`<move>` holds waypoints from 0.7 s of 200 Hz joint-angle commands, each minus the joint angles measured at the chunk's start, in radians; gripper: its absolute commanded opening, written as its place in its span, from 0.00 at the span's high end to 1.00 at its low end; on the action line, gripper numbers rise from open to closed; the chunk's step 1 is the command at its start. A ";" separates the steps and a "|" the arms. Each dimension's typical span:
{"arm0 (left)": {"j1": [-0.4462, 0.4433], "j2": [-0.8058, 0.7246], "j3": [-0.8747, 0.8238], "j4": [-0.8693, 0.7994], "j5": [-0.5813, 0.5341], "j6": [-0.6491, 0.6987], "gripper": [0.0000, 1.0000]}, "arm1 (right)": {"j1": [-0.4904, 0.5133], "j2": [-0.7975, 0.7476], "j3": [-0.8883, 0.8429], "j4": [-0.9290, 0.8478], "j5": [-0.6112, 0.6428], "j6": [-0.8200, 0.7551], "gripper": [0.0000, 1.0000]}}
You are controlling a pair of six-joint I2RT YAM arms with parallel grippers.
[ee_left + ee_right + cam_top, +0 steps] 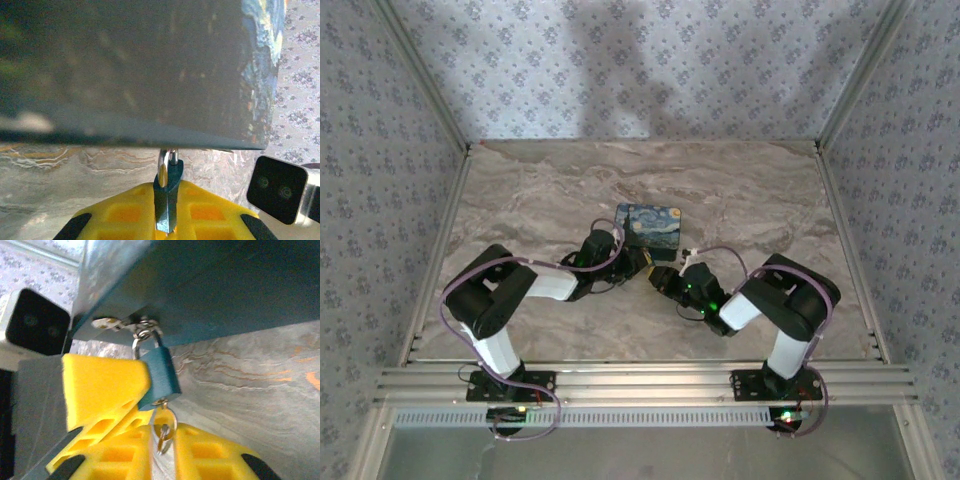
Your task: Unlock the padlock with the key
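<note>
Right wrist: padlock (160, 376) at box (225, 285) edge, key (164, 429) beneath, table (250, 390) open rightward.

The counter (740, 190) I work over is a slab patterned like beige and grey marble, with brown veins running across it. Papered walls (650, 70) with small blue flowers close it in at the far side and on both flanks, and an aluminium rail (640, 385) runs along its near edge. One thing lies directly on the slab: a flat rectangular box (653, 225) printed with blue and yellow swirls, about midway across. In my left wrist view, the box's dark side wall meets the veined surface.
</note>
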 commanded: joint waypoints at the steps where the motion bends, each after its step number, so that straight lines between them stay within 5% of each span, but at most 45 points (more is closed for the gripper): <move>1: -0.015 0.004 0.004 0.006 0.010 -0.021 0.91 | -0.004 -0.062 -0.018 0.007 0.000 -0.030 0.73; 49: -0.015 -0.020 0.007 -0.014 0.002 -0.061 0.94 | -0.032 -0.267 -0.061 -0.260 0.068 -0.244 0.54; 91: -0.015 -0.048 0.015 -0.037 0.000 -0.109 0.97 | 0.022 -0.536 0.024 -0.667 0.215 -0.770 0.37; 140: -0.015 -0.086 0.014 -0.071 -0.009 -0.151 1.00 | 0.136 -0.518 -0.014 -0.531 0.363 -1.305 0.35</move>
